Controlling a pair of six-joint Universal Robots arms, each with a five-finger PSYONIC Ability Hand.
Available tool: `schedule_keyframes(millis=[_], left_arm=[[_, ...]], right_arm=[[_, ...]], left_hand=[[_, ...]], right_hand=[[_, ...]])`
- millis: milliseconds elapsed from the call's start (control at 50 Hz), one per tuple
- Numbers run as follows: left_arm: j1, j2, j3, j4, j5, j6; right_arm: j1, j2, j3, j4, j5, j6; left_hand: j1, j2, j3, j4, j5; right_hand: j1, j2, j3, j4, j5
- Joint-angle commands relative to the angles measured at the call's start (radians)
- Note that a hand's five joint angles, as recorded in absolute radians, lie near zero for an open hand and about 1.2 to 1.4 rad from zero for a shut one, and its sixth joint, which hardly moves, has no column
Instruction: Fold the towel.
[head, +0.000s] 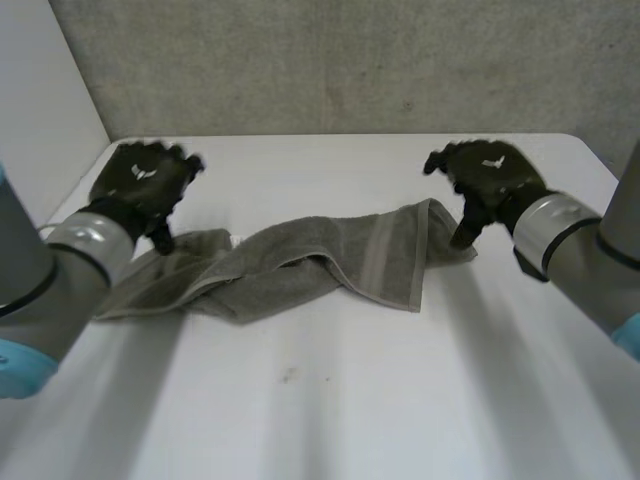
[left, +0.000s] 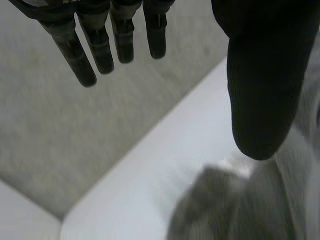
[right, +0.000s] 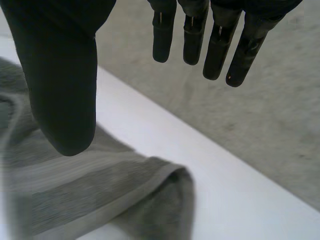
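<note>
A grey-green towel (head: 300, 262) lies crumpled lengthwise across the middle of the white table (head: 330, 400). My left hand (head: 140, 185) hovers over the towel's left end, thumb pointing down close to the cloth, fingers straight and apart, holding nothing. In the left wrist view the fingers (left: 100, 45) and thumb (left: 262, 85) are spread above the towel (left: 235, 205). My right hand (head: 487, 180) hovers at the towel's right end, open as well. In the right wrist view its thumb (right: 62, 80) hangs over the towel's corner (right: 100, 195), fingers (right: 215, 45) straight.
A grey textured wall (head: 340, 65) rises behind the table's far edge. Bare table stretches in front of the towel toward the camera. A pale wall (head: 40, 110) stands at the far left.
</note>
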Motion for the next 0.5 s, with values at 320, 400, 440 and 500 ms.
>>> schedule_keyframes(millis=[320, 400, 440, 500], left_arm=[[0.254, -0.161, -0.161, -0.006, 0.202, -0.074], [0.254, -0.178, -0.166, 0.016, 0.201, -0.073], [0.254, -0.184, -0.167, 0.032, 0.201, -0.073], [0.255, -0.195, -0.172, 0.068, 0.199, -0.071]], right_arm=[[0.065, 0.049, 0.125, -0.003, -0.047, 0.005], [0.067, 0.054, 0.136, -0.009, -0.048, 0.005], [0.065, 0.054, 0.139, -0.014, -0.047, 0.005], [0.065, 0.056, 0.145, -0.020, -0.048, 0.005]], left_hand=[[0.136, 0.141, 0.142, 0.140, 0.140], [0.175, 0.179, 0.180, 0.178, 0.179], [0.180, 0.185, 0.186, 0.184, 0.184], [0.227, 0.232, 0.233, 0.231, 0.231]], right_hand=[[0.104, 0.052, 0.070, 0.074, 0.078], [0.104, 0.052, 0.070, 0.074, 0.078], [0.104, 0.052, 0.070, 0.074, 0.078], [0.104, 0.052, 0.070, 0.074, 0.078]])
